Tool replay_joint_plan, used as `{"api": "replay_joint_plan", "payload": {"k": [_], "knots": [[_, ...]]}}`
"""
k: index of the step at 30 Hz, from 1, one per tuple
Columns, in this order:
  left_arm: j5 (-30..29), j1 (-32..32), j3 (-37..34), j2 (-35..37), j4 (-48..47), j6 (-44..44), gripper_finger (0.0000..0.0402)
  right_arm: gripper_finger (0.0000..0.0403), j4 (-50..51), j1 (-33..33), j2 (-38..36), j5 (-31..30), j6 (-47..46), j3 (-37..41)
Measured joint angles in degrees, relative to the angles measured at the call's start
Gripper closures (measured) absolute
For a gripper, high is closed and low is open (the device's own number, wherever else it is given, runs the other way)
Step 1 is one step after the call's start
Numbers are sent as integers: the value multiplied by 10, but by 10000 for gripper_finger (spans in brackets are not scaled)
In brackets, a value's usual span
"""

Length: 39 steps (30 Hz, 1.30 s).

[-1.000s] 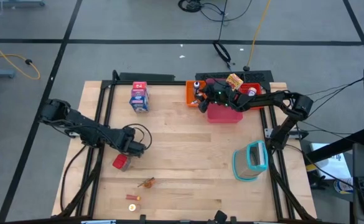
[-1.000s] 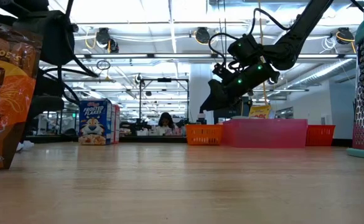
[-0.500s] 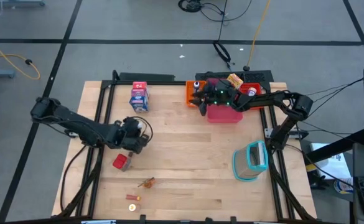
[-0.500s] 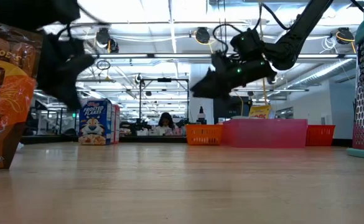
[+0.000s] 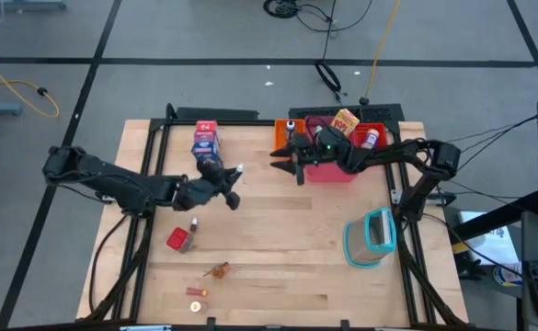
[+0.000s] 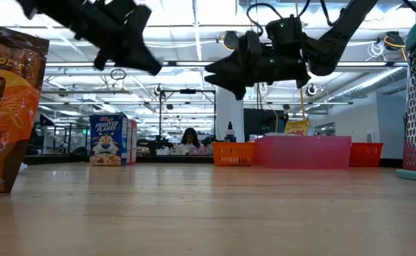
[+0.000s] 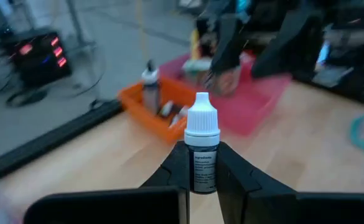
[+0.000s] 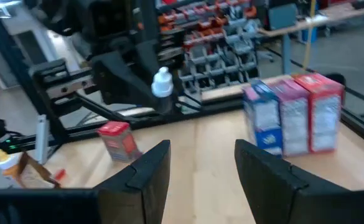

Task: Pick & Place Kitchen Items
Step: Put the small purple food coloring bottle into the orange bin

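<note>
Where a second ago the left gripper point(image 5: 233, 184) hung low beside the red carton point(image 5: 178, 240), it has since risen and swung toward mid-table, carrying a small white-capped bottle point(image 7: 201, 149) clamped upright between its fingers point(image 7: 233, 176). The right gripper point(image 5: 280, 158) has also pushed out from over the pink tray point(image 5: 335, 171) toward the table's middle, its jaws apart and holding nothing.

In the low view, a large snack bag point(image 6: 7, 107) is cut off at the edge, and the left gripper shows only as a dark blur. The print on the bottle's label cannot be read.

The orange-brown bits point(image 5: 216, 269) lie near the front edge. Farther back stand the blue-white cartons point(image 5: 206, 145); the orange tray point(image 5: 282, 138) and a yellow carton point(image 5: 346, 119) are at the far edge. The teal-rimmed container point(image 5: 371, 236) sits well apart to the right.
</note>
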State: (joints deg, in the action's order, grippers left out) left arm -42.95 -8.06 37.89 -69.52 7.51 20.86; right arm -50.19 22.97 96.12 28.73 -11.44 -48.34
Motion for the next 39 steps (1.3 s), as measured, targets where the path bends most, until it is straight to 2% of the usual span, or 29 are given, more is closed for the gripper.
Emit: {"api": "replay_joint_plan", "payload": {"k": [6,9,17,23,30,39], "knots": [[88,31,0,0,102,-77,362,232,-43,-27,0,-23,1,0],[106,40,0,-14,123,-79,360,232,-54,-33,0,-61,3,0],[157,48,-1,-80,214,-107,366,232,-73,-47,0,-63,2,0],[160,62,0,-120,269,-135,367,232,-71,-61,0,-62,1,0],[205,75,0,-121,299,-133,362,232,-74,-71,0,-63,3,0],[206,75,0,-121,308,-137,368,233,-83,-78,0,-62,3,0]]}}
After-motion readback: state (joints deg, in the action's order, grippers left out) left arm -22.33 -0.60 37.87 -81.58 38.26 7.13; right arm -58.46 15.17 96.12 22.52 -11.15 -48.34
